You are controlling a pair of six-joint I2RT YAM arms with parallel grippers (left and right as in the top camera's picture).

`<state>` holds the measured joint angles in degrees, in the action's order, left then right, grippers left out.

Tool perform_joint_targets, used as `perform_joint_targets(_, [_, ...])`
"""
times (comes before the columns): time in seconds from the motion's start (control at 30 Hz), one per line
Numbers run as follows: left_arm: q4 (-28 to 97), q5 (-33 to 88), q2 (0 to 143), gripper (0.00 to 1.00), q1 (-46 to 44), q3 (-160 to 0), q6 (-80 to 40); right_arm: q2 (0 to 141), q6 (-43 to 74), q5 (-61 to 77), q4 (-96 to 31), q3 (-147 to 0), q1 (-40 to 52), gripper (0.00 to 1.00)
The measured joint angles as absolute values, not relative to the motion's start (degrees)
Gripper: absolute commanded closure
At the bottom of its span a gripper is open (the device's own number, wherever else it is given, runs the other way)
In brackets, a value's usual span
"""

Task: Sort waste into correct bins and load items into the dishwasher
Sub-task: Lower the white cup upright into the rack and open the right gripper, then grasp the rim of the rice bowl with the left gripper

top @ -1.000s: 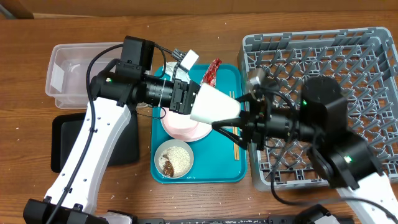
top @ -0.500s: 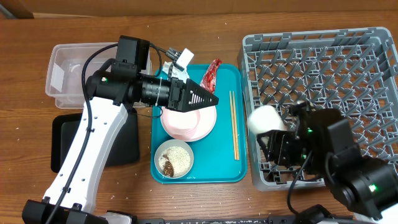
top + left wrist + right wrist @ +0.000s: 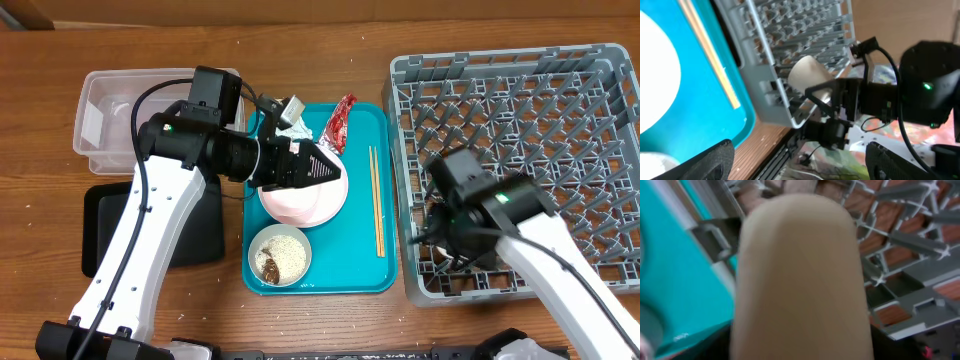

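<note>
My right gripper (image 3: pixel 822 95) is opening to release the small white cup (image 3: pixel 809 75), low over the front-left corner of the grey dish rack (image 3: pixel 530 100). From overhead the arm hides the cup; it fills the right wrist view (image 3: pixel 800 275). My left gripper (image 3: pixel 333 170) hovers open and empty over the pale pink plate (image 3: pixel 300 205) on the teal tray (image 3: pixel 385 275). A bowl of rice and brown bits (image 3: pixel 280 255), the chopsticks (image 3: pixel 376 200), the red foil wrapper (image 3: pixel 342 120) and the white tissue (image 3: pixel 296 110) lie on that tray.
The clear tub (image 3: pixel 115 120) stands at the far left with the black tray (image 3: pixel 105 235) in front of it. Upright pegs cover the rack floor around the cup. Loose rice grains dot the wood near the front edge.
The cup passed from my left gripper to my right, which carried it right and down into the rack's front-left corner. The left gripper stayed over the plate.
</note>
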<state>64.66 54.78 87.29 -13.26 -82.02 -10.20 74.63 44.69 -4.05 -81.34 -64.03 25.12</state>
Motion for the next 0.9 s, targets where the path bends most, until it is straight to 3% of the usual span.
perform_joint_targets(0.07, [65.4, 53.9, 87.3, 0.15, -13.3, -82.0, -9.6, 77.0, 44.6, -4.3, -81.7, -64.0, 25.1, 0.04])
perform_joint_targets(0.27, [67.2, 48.8, 87.3, 0.21, -13.3, -82.0, -8.4, 77.3, 43.6, -4.4, -80.6, -64.6, 25.1, 0.04])
perform_joint_targets(0.43, [67.4, 35.9, 87.3, 0.25, -15.2, -82.0, -10.4, 72.5, 41.6, -4.8, -75.4, -71.0, 25.1, 0.04])
perform_joint_targets(0.67, [64.3, 10.5, 87.3, 0.28, -28.5, -80.6, -19.0, 63.0, 40.6, -6.3, -64.1, -78.5, 25.1, 0.03])
perform_joint_targets(0.9, [67.2, 1.3, 87.3, 0.31, -36.4, -72.4, -26.3, 61.1, 40.4, -8.1, -64.3, -78.5, 25.1, 0.02])
